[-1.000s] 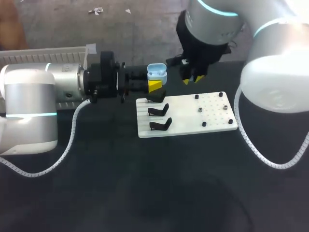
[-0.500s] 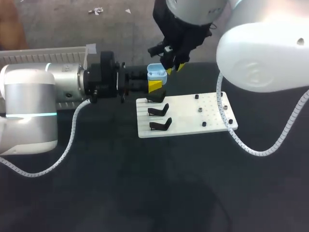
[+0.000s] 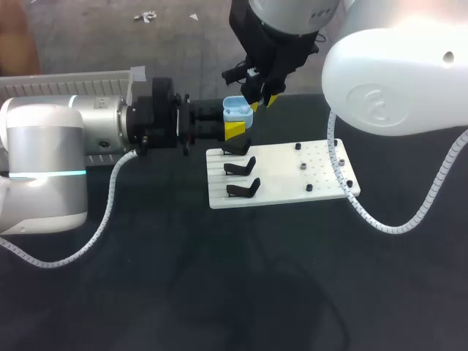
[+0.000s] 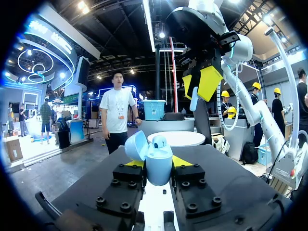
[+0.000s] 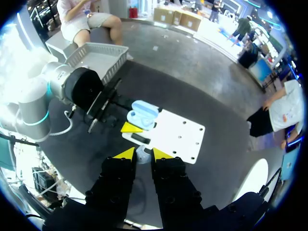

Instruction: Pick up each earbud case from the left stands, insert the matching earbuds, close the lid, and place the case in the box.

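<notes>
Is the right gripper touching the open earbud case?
Apart. In the left wrist view, background shows between the right gripper, holding an earbud, and the earbud case.

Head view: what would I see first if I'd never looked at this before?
The open blue case, pinched in the left claw by the far left corner of the white board. Just above it hangs the right claw, gripping a small earbud. Three black stands line the board's left side.
</notes>
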Controlling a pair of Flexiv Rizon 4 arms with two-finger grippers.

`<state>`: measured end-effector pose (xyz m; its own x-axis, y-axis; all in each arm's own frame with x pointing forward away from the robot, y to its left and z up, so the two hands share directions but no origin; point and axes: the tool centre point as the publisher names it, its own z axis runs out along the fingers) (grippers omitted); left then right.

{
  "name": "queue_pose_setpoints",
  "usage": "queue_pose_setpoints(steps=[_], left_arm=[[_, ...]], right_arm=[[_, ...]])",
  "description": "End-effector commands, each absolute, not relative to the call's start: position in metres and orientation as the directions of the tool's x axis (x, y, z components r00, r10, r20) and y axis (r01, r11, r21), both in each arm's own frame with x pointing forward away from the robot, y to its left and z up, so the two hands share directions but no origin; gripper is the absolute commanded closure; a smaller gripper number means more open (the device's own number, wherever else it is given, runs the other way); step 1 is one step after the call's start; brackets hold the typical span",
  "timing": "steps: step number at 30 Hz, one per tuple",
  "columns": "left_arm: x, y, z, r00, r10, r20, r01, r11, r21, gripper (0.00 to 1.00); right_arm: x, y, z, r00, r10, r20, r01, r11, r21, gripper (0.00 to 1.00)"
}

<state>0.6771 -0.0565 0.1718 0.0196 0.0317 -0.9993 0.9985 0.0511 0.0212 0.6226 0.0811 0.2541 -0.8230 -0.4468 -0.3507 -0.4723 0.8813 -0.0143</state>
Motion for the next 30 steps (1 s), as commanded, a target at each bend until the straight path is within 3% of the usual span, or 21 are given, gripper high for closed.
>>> queue_pose_setpoints(steps=[1,30], left_arm=[[0.675,-0.057,0.172,0.023,0.030,-0.999,0.998,0.060,0.025,1.00],[0.675,-0.057,0.172,0.023,0.030,-0.999,0.998,0.060,0.025,1.00]], right_arm=[[0.625,0.085,0.254,-0.823,-0.446,-0.351,-0.474,0.880,-0.008,1.00],[0.659,0.122,0.238,-0.777,-0.527,-0.344,-0.547,0.836,-0.045,1.00]])
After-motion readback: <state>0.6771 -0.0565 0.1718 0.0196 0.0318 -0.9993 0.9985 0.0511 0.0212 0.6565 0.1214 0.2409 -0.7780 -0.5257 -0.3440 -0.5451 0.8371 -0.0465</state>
